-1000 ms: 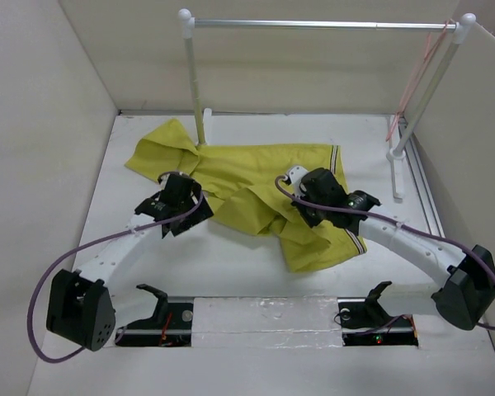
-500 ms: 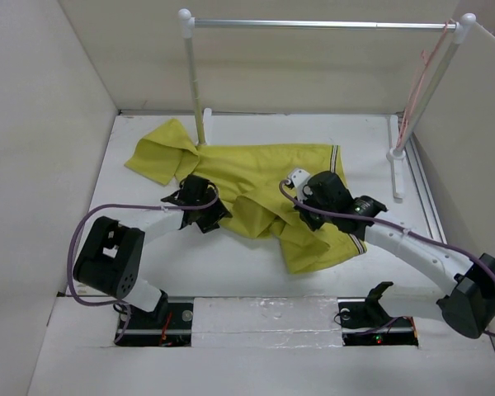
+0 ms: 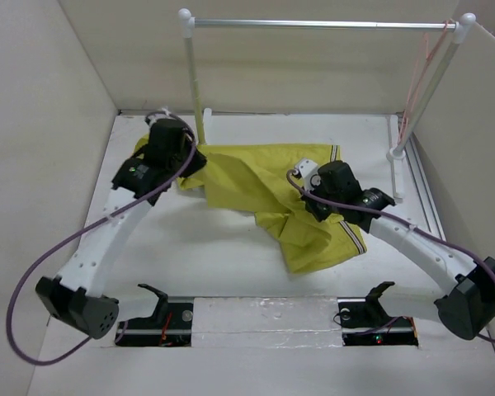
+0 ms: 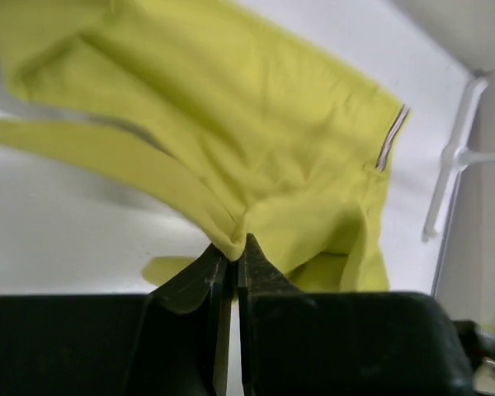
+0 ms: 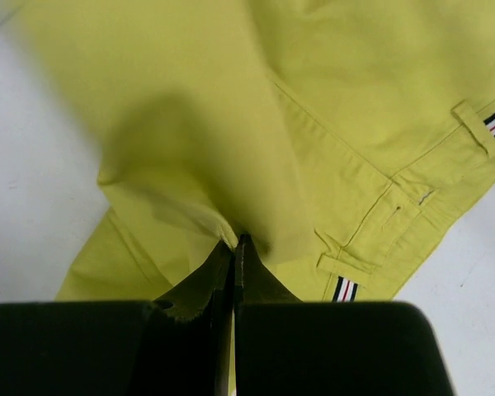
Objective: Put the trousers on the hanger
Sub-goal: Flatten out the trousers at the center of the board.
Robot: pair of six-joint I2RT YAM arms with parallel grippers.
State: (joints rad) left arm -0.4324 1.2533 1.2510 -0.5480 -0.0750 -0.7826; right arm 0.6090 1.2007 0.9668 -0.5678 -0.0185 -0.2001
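Observation:
The bright yellow trousers point(image 3: 256, 177) lie crumpled across the middle of the table, with the striped waistband trim point(image 3: 336, 155) towards the right. My left gripper point(image 3: 188, 167) is shut on a fold of the trousers point(image 4: 256, 124) at their far left, and the cloth rises into the pinched fingertips point(image 4: 252, 252). My right gripper point(image 3: 312, 208) is shut on a raised fold of the trousers point(image 5: 355, 99) near the waistband, beside a belt loop with striped trim point(image 5: 342, 289). The pale pink hanger point(image 3: 419, 73) hangs from the right end of the rail, away from both grippers.
A stand of white posts point(image 3: 194, 82) and a silver rail point(image 3: 322, 25) spans the back of the table. Its right foot point(image 3: 396, 161) stands near the trousers' waistband. Beige walls close in the left, right and back sides.
My left gripper has shut on the trousers' left part and risen towards the back, dragging that cloth with it. The right gripper stayed shut on its fold, shifting slightly backwards.

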